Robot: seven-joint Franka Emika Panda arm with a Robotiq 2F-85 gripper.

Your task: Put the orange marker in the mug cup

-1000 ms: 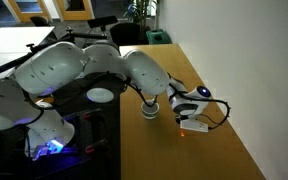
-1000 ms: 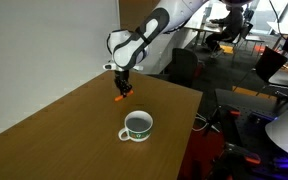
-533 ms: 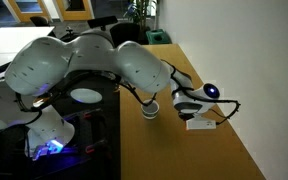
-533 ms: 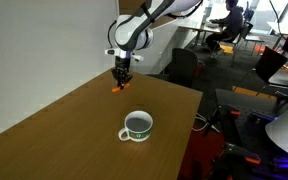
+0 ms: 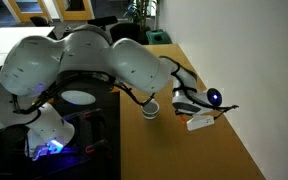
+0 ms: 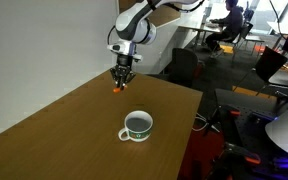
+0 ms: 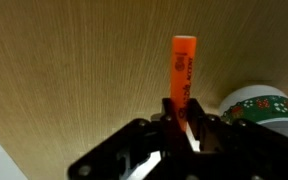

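Note:
My gripper (image 6: pixel 121 79) is shut on the orange marker (image 6: pixel 118 87) and holds it in the air above the wooden table. In the wrist view the orange marker (image 7: pixel 182 68) sticks out from between my fingers (image 7: pixel 180 112), roughly parallel to the tabletop. The mug cup (image 6: pixel 137 125), white with a green patterned band, stands on the table nearer the camera than my gripper. It also shows at the right edge of the wrist view (image 7: pixel 264 103) and partly behind the arm in an exterior view (image 5: pixel 151 108). The marker is visible in that view.
The wooden table (image 6: pixel 64 140) runs along a white wall (image 5: pixel 254 60). Its edge drops off to a floor with office chairs (image 6: pixel 274 65) and equipment. The arm's bulky links (image 5: pixel 84 60) fill the space beside the table.
My gripper has risen from the tabletop with the orange marker in it. The arm has swung higher. The mug has not moved.

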